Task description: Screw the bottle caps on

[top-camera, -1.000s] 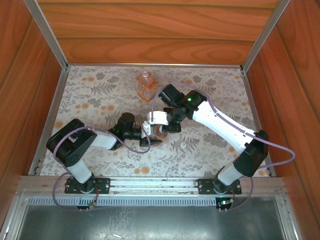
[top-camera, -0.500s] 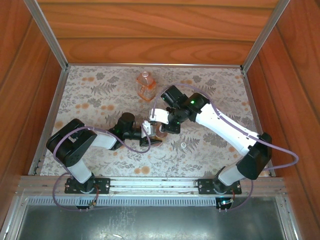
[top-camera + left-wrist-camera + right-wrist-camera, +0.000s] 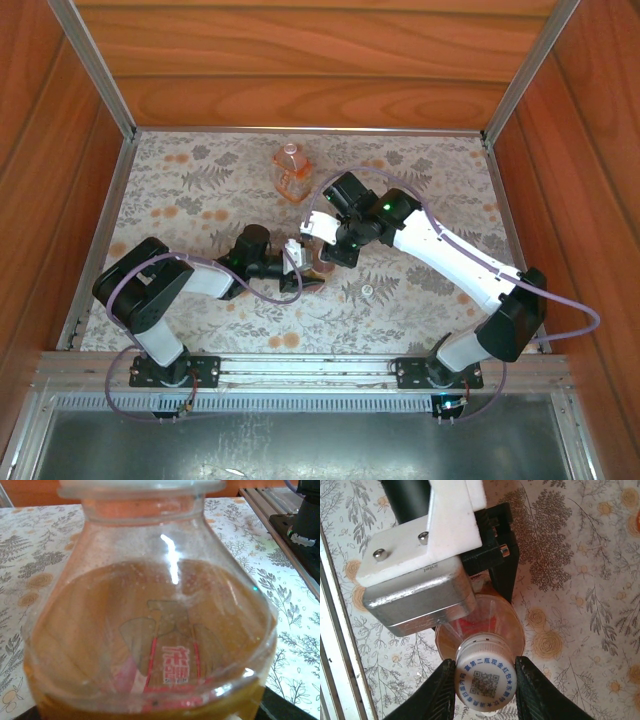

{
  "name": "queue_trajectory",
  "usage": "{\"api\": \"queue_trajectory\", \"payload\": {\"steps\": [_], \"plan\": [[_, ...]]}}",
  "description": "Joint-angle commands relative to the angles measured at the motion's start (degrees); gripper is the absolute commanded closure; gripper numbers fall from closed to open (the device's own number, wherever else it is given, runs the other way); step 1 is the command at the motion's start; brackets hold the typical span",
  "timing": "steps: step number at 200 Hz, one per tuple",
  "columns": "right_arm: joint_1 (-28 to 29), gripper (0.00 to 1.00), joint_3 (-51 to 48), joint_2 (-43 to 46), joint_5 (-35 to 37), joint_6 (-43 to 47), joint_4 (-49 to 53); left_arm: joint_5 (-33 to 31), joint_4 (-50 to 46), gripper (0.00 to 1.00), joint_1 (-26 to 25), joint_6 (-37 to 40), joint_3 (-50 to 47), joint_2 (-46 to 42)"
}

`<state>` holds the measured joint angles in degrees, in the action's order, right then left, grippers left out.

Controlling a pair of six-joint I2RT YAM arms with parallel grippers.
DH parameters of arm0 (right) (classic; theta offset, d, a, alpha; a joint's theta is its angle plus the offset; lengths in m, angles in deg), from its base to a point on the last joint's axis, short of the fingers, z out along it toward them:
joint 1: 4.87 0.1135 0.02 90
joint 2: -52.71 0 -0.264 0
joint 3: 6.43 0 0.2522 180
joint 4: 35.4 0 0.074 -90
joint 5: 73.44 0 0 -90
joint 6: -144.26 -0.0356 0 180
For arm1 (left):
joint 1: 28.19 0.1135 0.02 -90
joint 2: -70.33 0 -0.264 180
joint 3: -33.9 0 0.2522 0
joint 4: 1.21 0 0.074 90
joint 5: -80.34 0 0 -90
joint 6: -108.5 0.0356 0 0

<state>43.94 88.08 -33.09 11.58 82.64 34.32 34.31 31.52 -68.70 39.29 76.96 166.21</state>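
My left gripper (image 3: 308, 268) is shut on the slimmer round bottle (image 3: 150, 630) and holds it upright on the mat; its amber liquid and red label are close to the left wrist lens. On the neck of that bottle (image 3: 507, 625) sits a white cap (image 3: 482, 682) with blue print and a square code. My right gripper (image 3: 485, 662) is shut on this cap from above, one black finger on each side. The wide squarish bottle (image 3: 292, 172) stands alone at the back of the mat. A second small cap (image 3: 367, 291) lies loose on the mat, right of the grippers.
The floral mat (image 3: 200, 190) lies inside wooden walls with metal rails (image 3: 100, 240) along the sides. The left arm's white mount and silver camera (image 3: 420, 600) hang just beside the held bottle, close to my right fingers (image 3: 535, 692).
My right wrist has turned and shifted slightly right over the held bottle while staying on the cap. The left arm and both bottles have not moved.
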Motion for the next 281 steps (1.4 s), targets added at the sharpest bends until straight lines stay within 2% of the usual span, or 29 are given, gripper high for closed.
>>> {"api": "queue_trajectory", "payload": {"steps": [1, 31, 68, 100, 139, 222, 262, 281], "plan": [[1.5, 0.67, -2.0, -1.3, 3.0, -6.1, -0.1, -0.9, -4.5, 0.44, -0.6, -2.2, 0.7, 0.0], [2.6, 0.67, -0.6, -2.0, 6.8, -12.7, 0.5, -2.7, -4.4, 0.44, -0.5, -3.1, 0.8, -0.2], [3.4, 0.67, -0.7, -2.4, 6.8, -22.3, -0.4, -3.6, -4.4, 0.44, -0.5, -3.7, 0.8, -0.4], [3.6, 0.72, -1.7, -2.2, 9.6, -31.5, -2.6, -4.6, -4.4, 0.44, -0.5, -4.2, 0.9, -0.5], [4.6, 0.72, -2.0, -3.5, 11.3, -40.8, -3.2, -5.2, -4.4, 0.45, -0.5, -4.5, 0.8, -1.0], [6.0, 0.74, 0.1, -5.7, 19.0, -58.8, 0.9, -7.6, -4.5, 0.44, -0.5, -5.0, 0.5, -1.1], [6.6, 0.74, 0.5, -5.4, 21.2, -59.5, 0.5, -7.4, -4.4, 0.44, -0.5, -5.0, 0.5, -1.2], [6.6, 0.70, 0.7, -4.7, 20.6, -57.6, -0.3, -7.5, -4.4, 0.44, -0.5, -4.4, 0.3, -1.2]]}}
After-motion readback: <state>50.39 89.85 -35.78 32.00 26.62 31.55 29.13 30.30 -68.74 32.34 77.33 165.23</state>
